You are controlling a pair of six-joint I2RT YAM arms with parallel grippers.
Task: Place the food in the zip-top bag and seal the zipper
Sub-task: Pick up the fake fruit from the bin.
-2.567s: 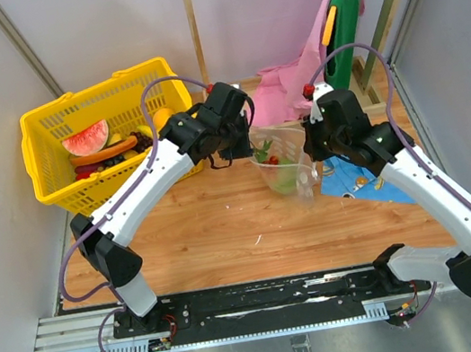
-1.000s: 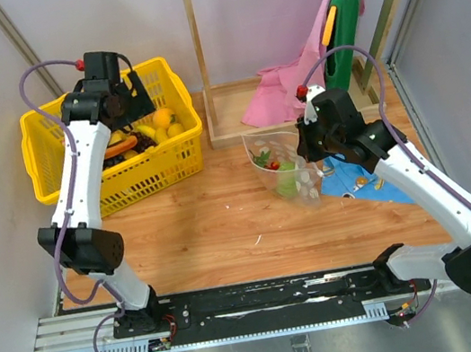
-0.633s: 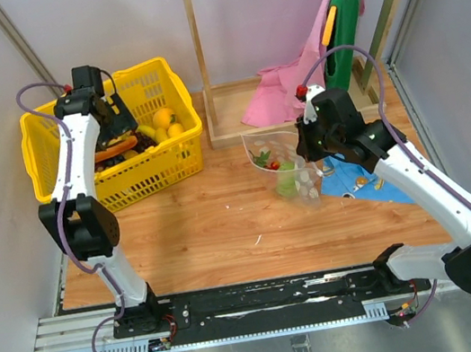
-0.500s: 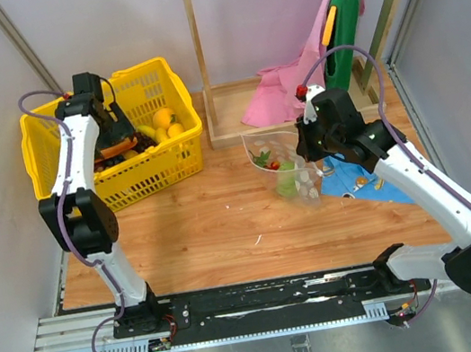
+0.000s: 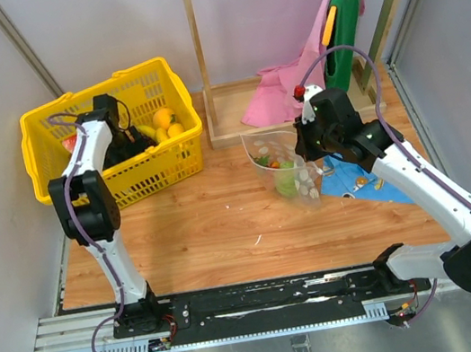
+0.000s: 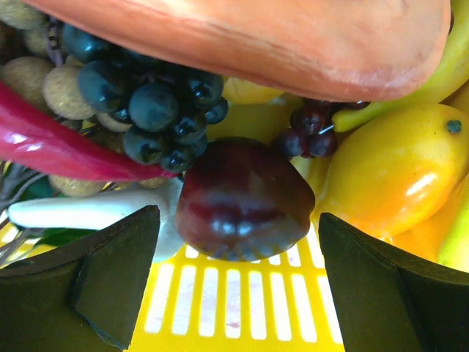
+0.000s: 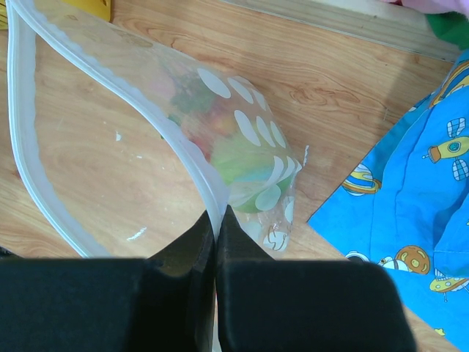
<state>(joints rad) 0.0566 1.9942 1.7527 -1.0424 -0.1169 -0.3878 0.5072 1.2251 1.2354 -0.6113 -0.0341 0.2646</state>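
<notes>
Clear, soft plastic zip-top bag (image 5: 280,161) printed with white dots is seen in the top view standing on the wooden table (image 5: 217,225), right of centre and just beside the blue patterned cloth (image 5: 360,181). Its mouth is held open and turned upward and toward the far left. Its bottom rests on the table nearer the arms, so the long axis is tilted. A green round piece (image 5: 285,181) and a small red piece (image 5: 275,165) are contained in it. The right gripper (image 5: 302,150) is set at the bag's right edge. The left gripper (image 5: 121,146) is lowered into the yellow plastic basket (image 5: 156,167) at the far left, where yellow-orange fruits (image 5: 166,120) are piled.

From the left wrist, the left gripper (image 6: 236,227) is seen spread wide, with a dark purple round piece (image 6: 242,191) lying between its fingers (image 6: 110,279) on the basket's slotted floor. Contact cannot be made out. A bunch of black grapes (image 6: 157,103), a red chilli (image 6: 51,143), a yellow-orange mango (image 6: 388,172) and a long orange-brown piece (image 6: 256,37) are packed around it.

From the right wrist, the right gripper (image 7: 217,224) is seen pinched tight on the white zipper strip (image 7: 22,110) at the bag's mouth. The strip is looped open from the fingers toward the frame's upper left. The green round piece (image 7: 245,169) is visible through the dotted wall, low in the bag.
</notes>
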